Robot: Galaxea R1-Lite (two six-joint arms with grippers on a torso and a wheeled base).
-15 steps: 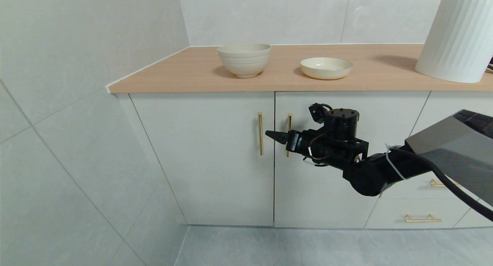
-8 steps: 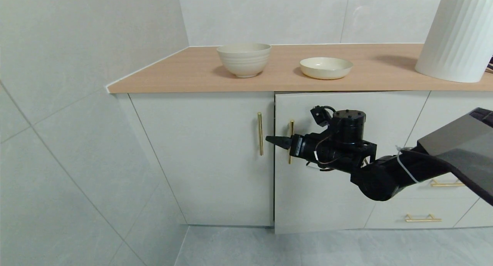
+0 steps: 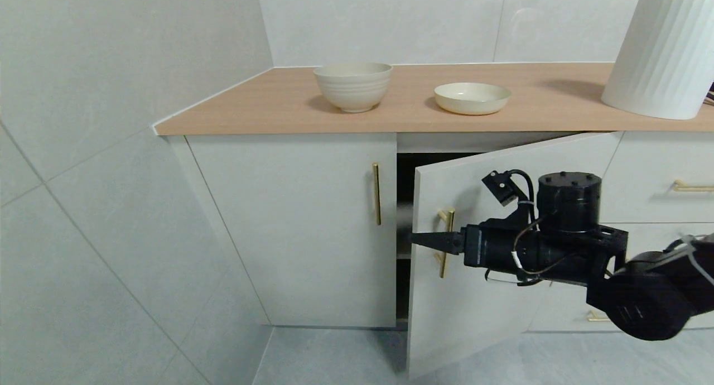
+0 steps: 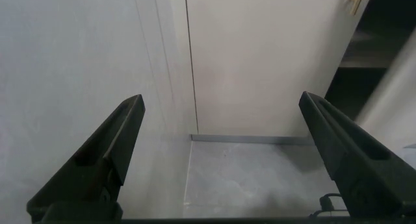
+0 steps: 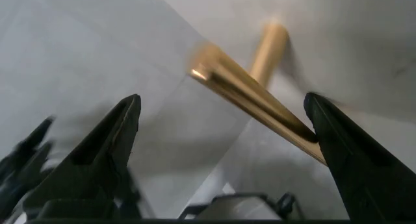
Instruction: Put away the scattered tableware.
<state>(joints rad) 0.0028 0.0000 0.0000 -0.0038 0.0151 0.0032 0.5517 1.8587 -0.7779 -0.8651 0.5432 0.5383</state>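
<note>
Cupboard door (image 3: 479, 301) half open; tableware not yet stowed.
Right end effector (image 3: 427, 240), fingers spread, straddles the door handle (image 3: 446, 241); bowl (image 3: 353, 86) and dish (image 3: 472, 97) stand toward the surface's (image 3: 268, 109) left end, both left to stow.

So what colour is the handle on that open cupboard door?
The handle is shiny gold, clearest in the right wrist view.
</note>
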